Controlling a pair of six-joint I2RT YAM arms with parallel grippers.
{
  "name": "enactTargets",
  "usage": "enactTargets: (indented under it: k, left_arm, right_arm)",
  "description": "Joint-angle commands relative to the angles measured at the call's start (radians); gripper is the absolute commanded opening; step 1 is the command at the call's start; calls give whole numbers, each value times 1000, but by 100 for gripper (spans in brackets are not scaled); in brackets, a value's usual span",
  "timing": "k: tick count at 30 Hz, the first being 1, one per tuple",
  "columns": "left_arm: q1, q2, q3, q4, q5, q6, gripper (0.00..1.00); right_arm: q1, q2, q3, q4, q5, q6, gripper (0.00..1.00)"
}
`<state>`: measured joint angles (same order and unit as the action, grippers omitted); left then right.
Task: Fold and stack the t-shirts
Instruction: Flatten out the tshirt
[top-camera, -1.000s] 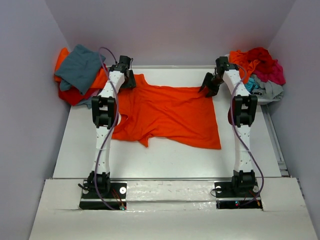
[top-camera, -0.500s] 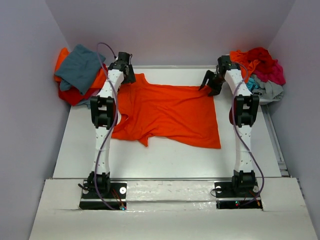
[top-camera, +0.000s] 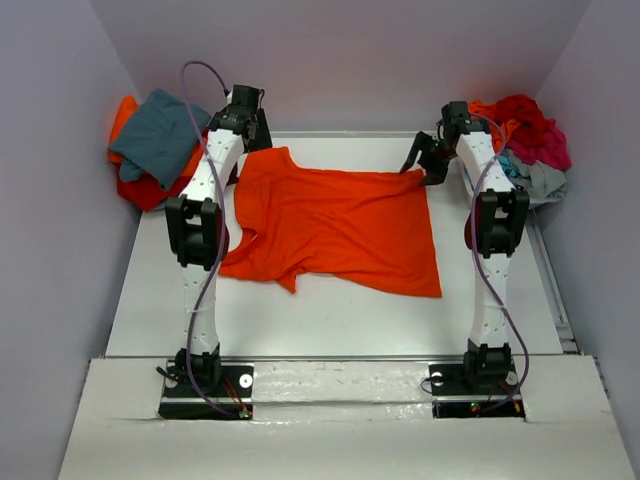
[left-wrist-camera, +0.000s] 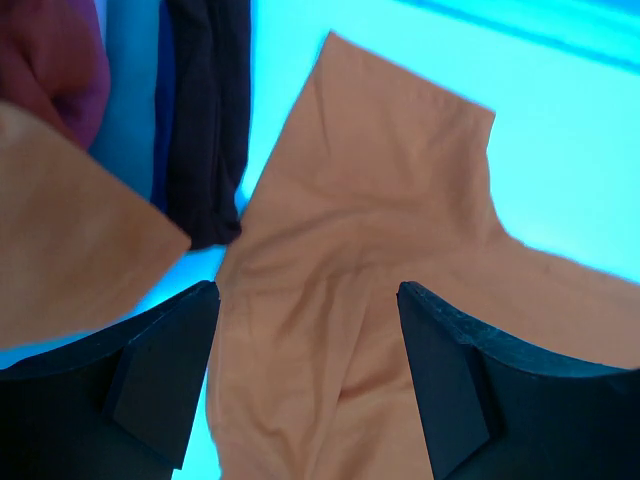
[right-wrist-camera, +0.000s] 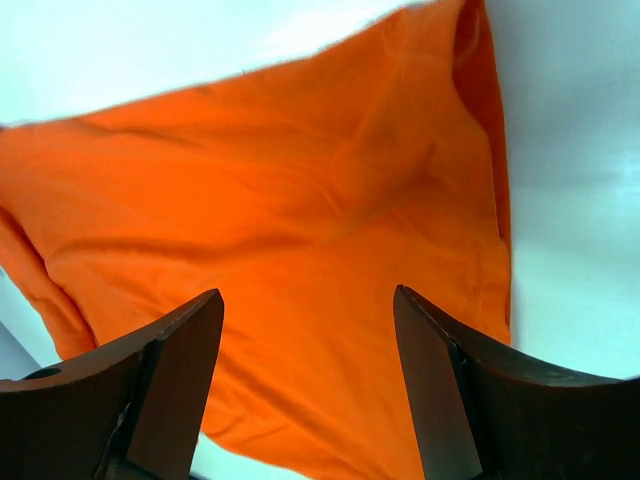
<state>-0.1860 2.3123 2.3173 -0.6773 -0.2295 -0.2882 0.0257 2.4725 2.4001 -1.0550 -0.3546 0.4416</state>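
Spreading looks finished: the orange shirt (top-camera: 335, 225) lies on the desk (top-camera: 330, 320). Above its far corners the left claw (left-wrist-camera: 305, 300) and right claw (right-wrist-camera: 308, 300) hang wide open, empty. Next probably: gripping an edge to fold.

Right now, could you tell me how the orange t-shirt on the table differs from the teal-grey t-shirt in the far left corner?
The orange t-shirt lies spread nearly flat on the white table; the teal-grey t-shirt is folded up. The orange one lies alone mid-table; the teal-grey one tops a heap of red and orange garments by the left wall. Both are plain, unprinted cloth.
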Motion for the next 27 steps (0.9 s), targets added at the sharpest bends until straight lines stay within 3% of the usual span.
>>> enactTargets:
  k: [1, 5, 11, 22, 27]
  left_arm:
    - [-32, -106, -117, -83, -50, -17, 84]
    - [-52, -200, -347, -50, -16, -38, 84]
    - [-52, -287, -522, -19, 12, -58, 84]
    - [-52, -262, -518, -21, 38, -62, 84]
    - [-52, -229, -477, -36, 38, -62, 84]
  right_arm:
    - [31, -115, -117, -62, 26, -15, 74]
    - [77, -259, -336, 2, 26, -18, 74]
    - [144, -354, -576, 55, 26, -21, 73]
    - [163, -362, -659, 102, 31, -6, 72]
    - [163, -357, -665, 107, 34, 6, 66]
